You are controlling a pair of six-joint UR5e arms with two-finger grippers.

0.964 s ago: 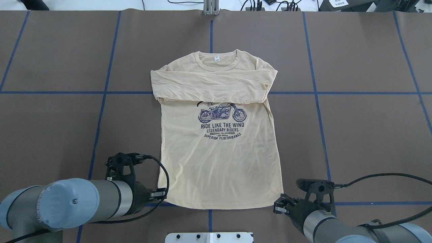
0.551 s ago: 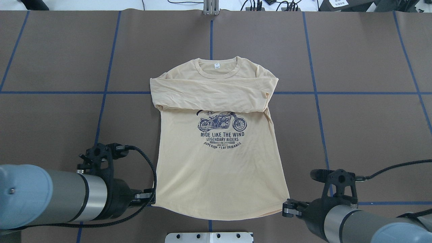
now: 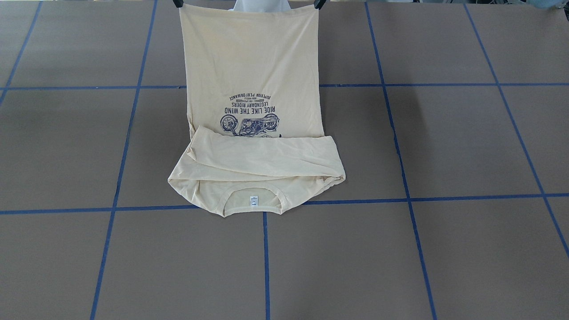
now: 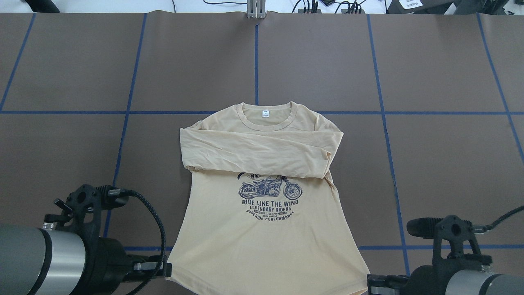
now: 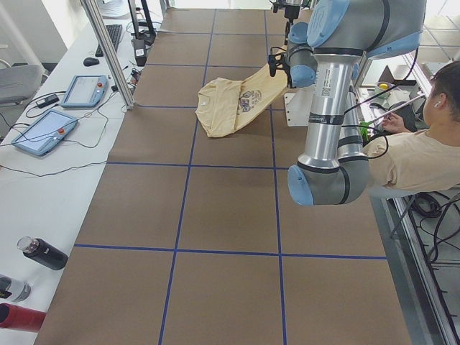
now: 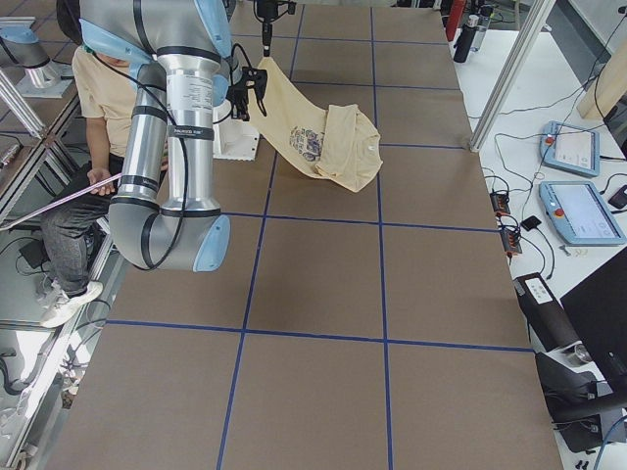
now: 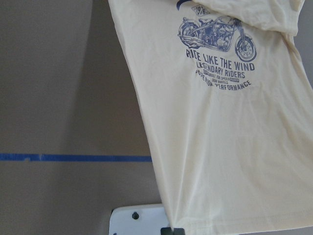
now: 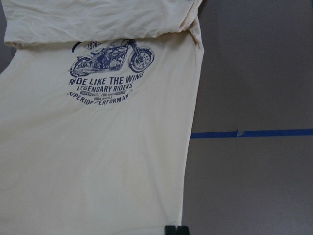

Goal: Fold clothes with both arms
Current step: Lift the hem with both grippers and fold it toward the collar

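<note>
Overhead exterior: shirt [image 4: 262, 241] hem held above the table [image 4: 430, 164]
My left gripper [image 4: 166, 268] and right gripper [image 4: 369, 282] each pinch a hem corner; collar end, sleeves folded across, rests on the table

The shirt [image 3: 253, 66] lies collar-end down on the bench [image 3: 444, 142], sleeves folded across. Its hem corners are held raised by the right end effector [image 3: 178, 3] and left end effector [image 3: 318, 4].
</note>
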